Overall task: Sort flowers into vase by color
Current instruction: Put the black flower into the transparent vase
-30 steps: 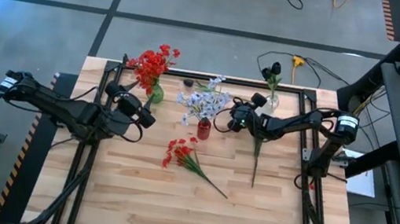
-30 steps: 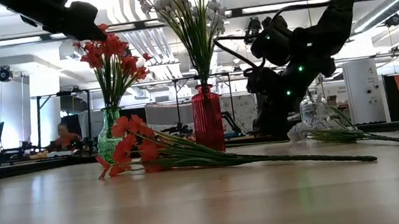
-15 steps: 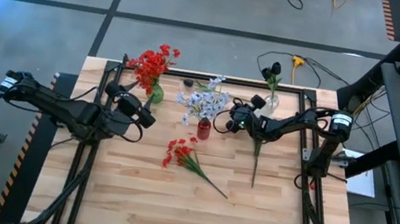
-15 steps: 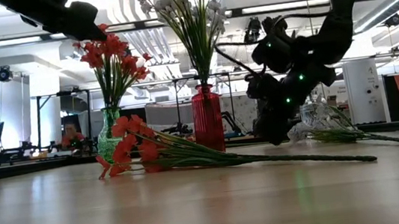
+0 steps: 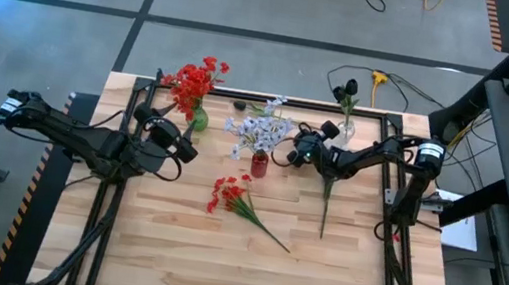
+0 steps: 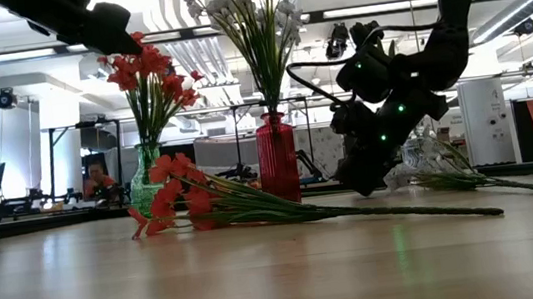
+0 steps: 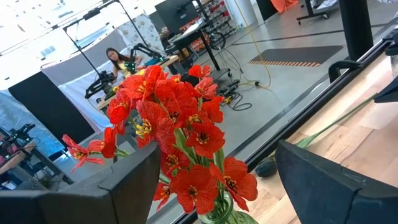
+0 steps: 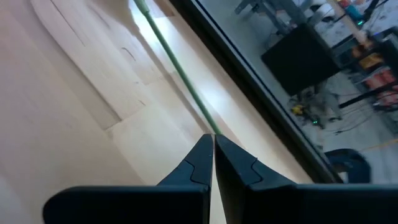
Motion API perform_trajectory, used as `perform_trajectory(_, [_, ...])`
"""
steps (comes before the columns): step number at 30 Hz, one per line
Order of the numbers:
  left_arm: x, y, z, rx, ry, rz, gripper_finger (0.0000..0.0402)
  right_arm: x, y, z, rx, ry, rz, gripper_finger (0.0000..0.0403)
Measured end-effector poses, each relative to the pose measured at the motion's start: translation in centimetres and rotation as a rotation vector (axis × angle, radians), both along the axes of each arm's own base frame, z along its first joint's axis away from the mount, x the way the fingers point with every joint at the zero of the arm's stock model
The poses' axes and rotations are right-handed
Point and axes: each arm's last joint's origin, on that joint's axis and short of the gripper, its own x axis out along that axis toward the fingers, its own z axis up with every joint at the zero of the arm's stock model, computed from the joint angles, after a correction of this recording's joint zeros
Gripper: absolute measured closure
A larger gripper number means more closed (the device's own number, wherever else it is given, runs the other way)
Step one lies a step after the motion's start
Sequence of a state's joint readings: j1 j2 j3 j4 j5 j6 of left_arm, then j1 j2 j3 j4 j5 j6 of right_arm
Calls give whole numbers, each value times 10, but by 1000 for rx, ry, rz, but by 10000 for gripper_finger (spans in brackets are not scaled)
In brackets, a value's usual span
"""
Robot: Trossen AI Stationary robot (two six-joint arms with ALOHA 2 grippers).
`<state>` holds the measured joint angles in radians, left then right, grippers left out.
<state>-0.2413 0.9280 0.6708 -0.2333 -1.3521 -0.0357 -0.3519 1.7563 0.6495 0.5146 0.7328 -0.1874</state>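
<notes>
While right hand [image 5: 299, 155] hangs low at counter's [image 5: 176, 262] two o'clock, its fingers pinch dark-bud stem [image 5: 324, 209]. Red spray [image 5: 229, 195] lies mid-counter. Left hand [image 5: 187, 151] waits by red blooms in green vase [image 5: 197, 119], released. Risk: arm swing clips red vase [image 5: 259, 164], tips it.

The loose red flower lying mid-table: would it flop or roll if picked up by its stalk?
The loose red flower would probably droop: its blooms bunch at one end of a long thin stalk. It seems light. Rolling looks unlikely, since the low view shows its leaves and blooms spread on the table.
</notes>
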Motion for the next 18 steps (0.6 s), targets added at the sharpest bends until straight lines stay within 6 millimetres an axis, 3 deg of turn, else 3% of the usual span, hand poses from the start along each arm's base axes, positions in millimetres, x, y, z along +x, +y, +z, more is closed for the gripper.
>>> perform_trajectory(14, [0, 0, 0, 0, 1, 0, 108, -1, -4, -4, 38, -32, -9, 394])
perform_trajectory(18, [0, 0, 0, 0, 1, 0, 108, 2, 6, 7, 15, -39, 27, 394])
